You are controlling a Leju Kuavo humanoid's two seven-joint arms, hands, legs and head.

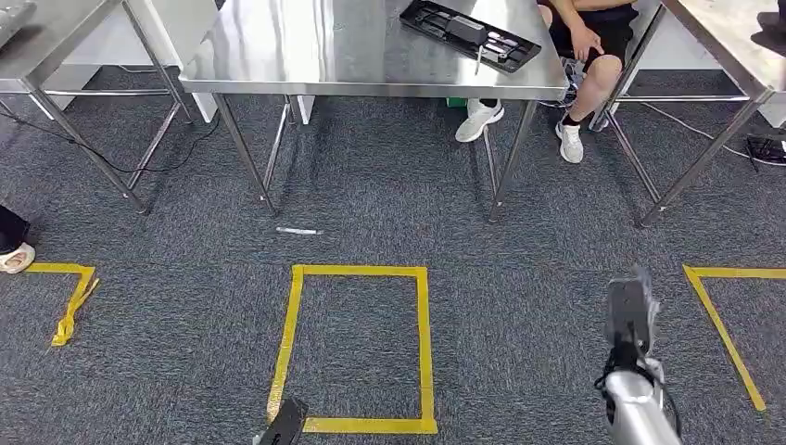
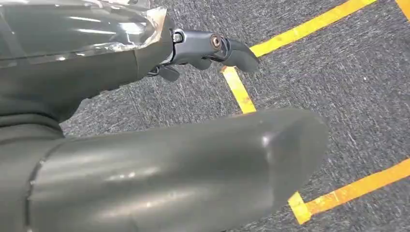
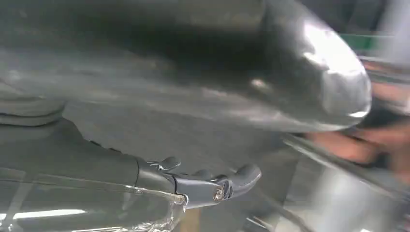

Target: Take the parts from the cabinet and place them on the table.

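Hanging low with nothing held: left hand, fingers loosely apart over the yellow tape. Raising empty toward the table: right hand, fingers lightly curled, spread hard to judge. Likely between loads, needing a return to the unseen cabinet. Lying well beyond the fingertips: parts tray; its contents too small to identify.
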